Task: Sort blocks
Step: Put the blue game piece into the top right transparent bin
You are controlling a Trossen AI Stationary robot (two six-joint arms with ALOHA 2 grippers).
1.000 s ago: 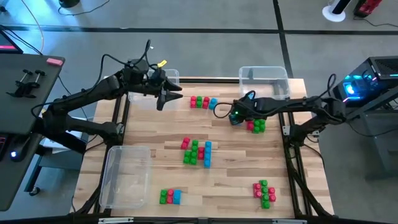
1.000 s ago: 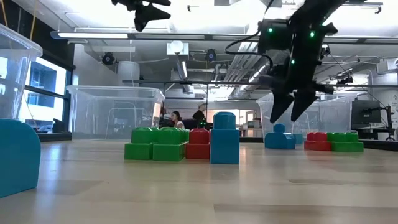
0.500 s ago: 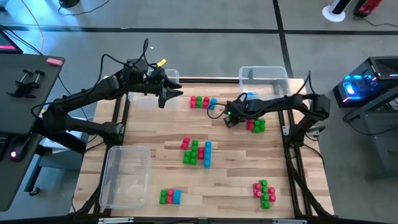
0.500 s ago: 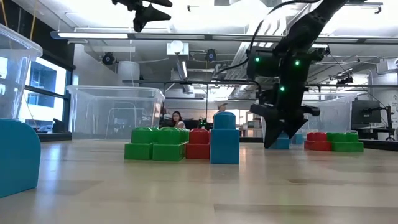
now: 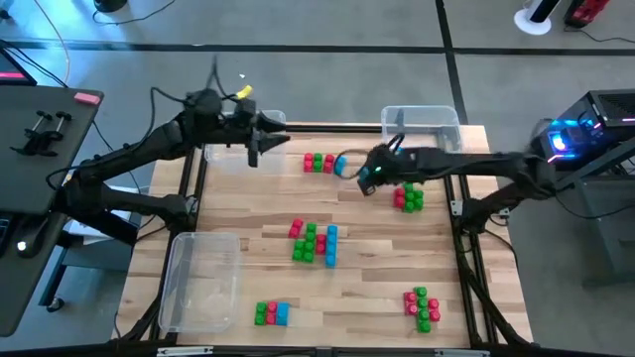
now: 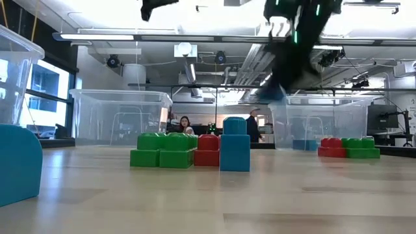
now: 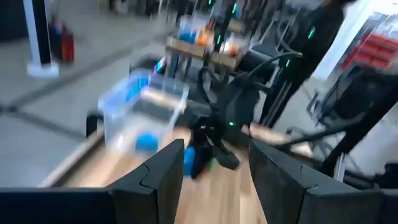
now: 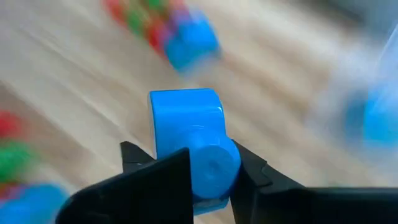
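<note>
My right gripper (image 5: 367, 177) (image 8: 208, 171) hangs above the table's far middle, shut on a light blue block (image 8: 186, 134). Beside it, a row of red, green and blue blocks (image 5: 323, 162) and a red-and-green cluster (image 5: 408, 198) lie flat on the wood. Other clusters lie at the middle (image 5: 315, 241), near edge (image 5: 271, 313) and near right (image 5: 423, 307). My left gripper (image 5: 256, 149) (image 7: 211, 177) is open with nothing between its fingers, high over the far left corner and pointing across at the right arm. My right gripper pinches the blue block between its two fingers, on two opposite sides (image 8: 166, 140) at the end with the round stud (image 8: 214, 163). The fingers slant down from the table's right side. The block sticks out ahead of the fingertips, lifted clear of the table.
Clear bins stand at the far right (image 5: 422, 127), with a blue block (image 7: 146, 140) inside, at the far left (image 5: 273, 123) under my left arm, and at the near left (image 5: 203, 281). People move in the room beyond the table (image 6: 253, 127).
My right gripper dropped to the table beside the red-and-green cluster, shut on the blue block lying there, and rose with it toward the far edge, rolling as it went. The block is now lifted clear. My left gripper rose a little and tipped toward level.
</note>
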